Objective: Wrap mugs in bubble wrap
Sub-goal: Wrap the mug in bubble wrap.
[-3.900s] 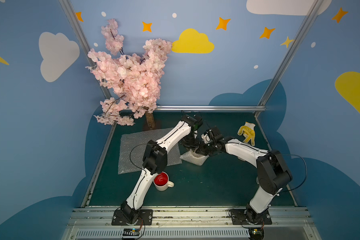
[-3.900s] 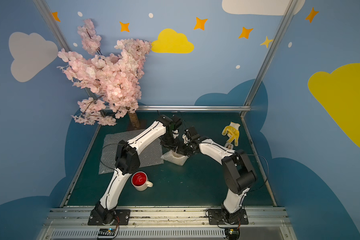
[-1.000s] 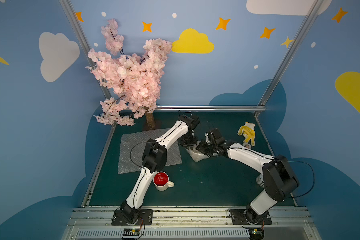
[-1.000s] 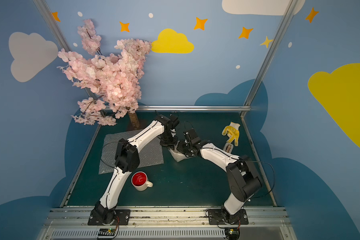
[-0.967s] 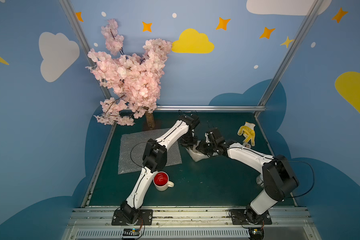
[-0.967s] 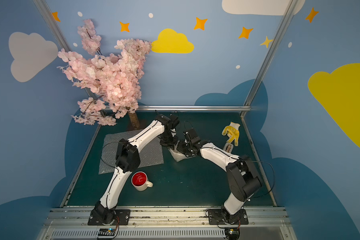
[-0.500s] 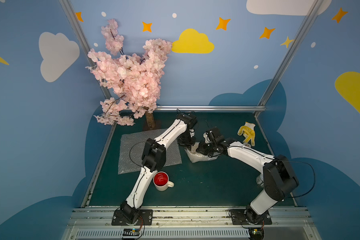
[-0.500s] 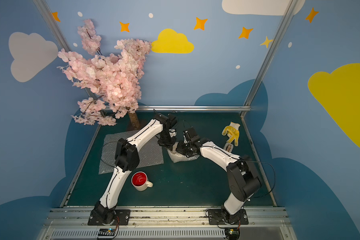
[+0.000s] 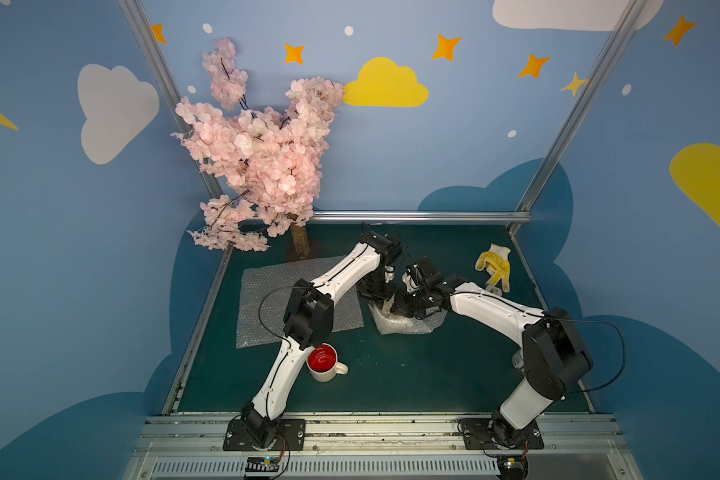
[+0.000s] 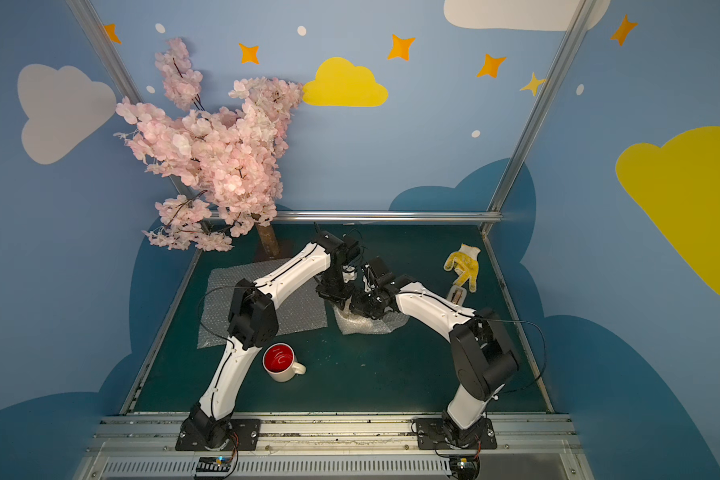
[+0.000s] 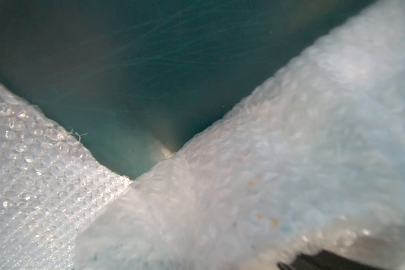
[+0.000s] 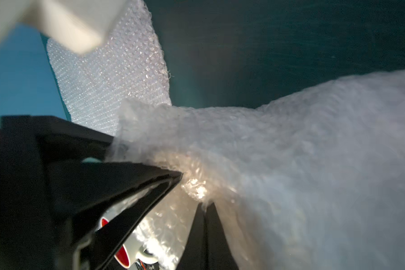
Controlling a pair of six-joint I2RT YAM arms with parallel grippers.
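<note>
**mugfan:** ok going left to right. Flat bubble wrap sheet lies on the green table at the left, partly under the left arm. The red-inside mug stands upright in front of it, just beside that arm, unwrapped.

**wrapnerd:** and the middle?

**mugfan:** a crumpled bubble wrap bundle sits mid-table with both grippers on top of it. The left gripper is down at the bundle's left edge; its jaws are nearly shut, though its wrist view is just blurry film. The right gripper has its jaws pinched tight on a fold of the bundle.

**wrapnerd:** second mug?

**mugfan:** can't make it out under the plastic. Farther right, a yellow-and-white glove lies near the back corner, well apart from the bundle.
</note>
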